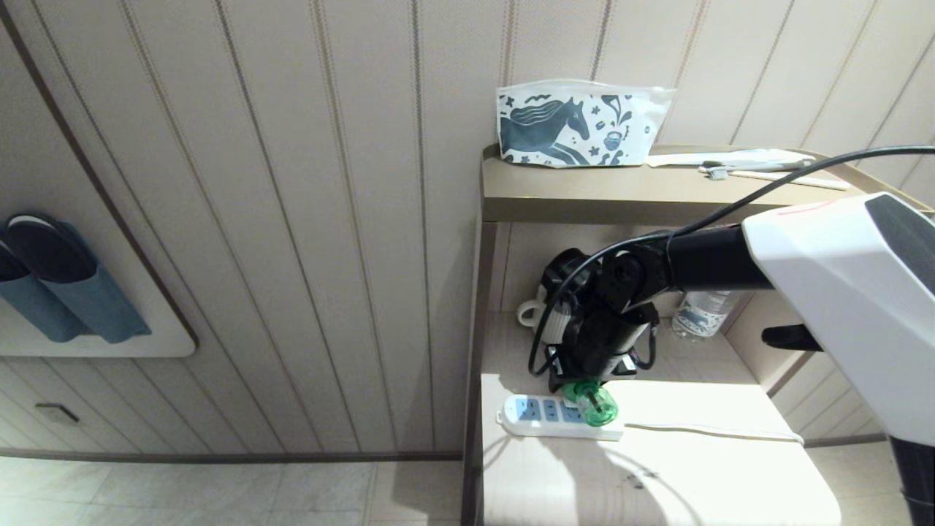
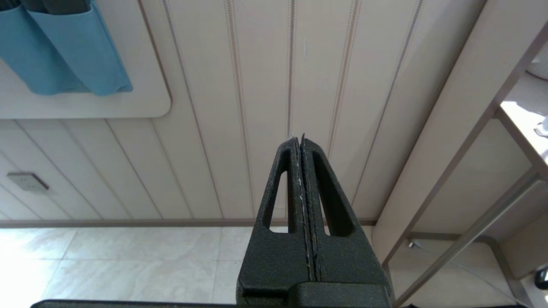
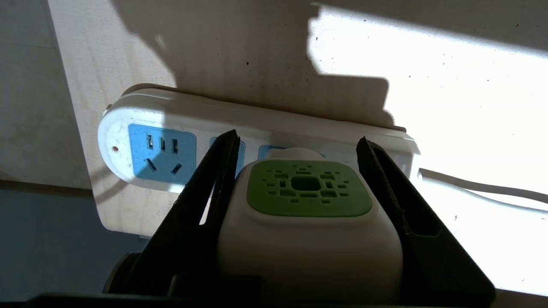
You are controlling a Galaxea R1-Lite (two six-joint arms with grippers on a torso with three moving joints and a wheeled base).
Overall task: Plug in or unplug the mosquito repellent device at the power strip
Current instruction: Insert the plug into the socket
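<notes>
On the lower shelf lies the white power strip with light-blue socket faces. The mosquito repellent device has a white head with a green vented top, and its green bottle shows over the strip's right part. My right gripper reaches down from the right and is shut on the device's white head, a finger pressed to each side. The device's plug side faces the strip; whether the prongs are seated is hidden. My left gripper is shut, parked facing the wall.
The strip's white cord runs right along the shelf. Behind my arm stand a water bottle and a white cup. A printed pouch sits on the top shelf. Blue slipper holders hang on the wall at left.
</notes>
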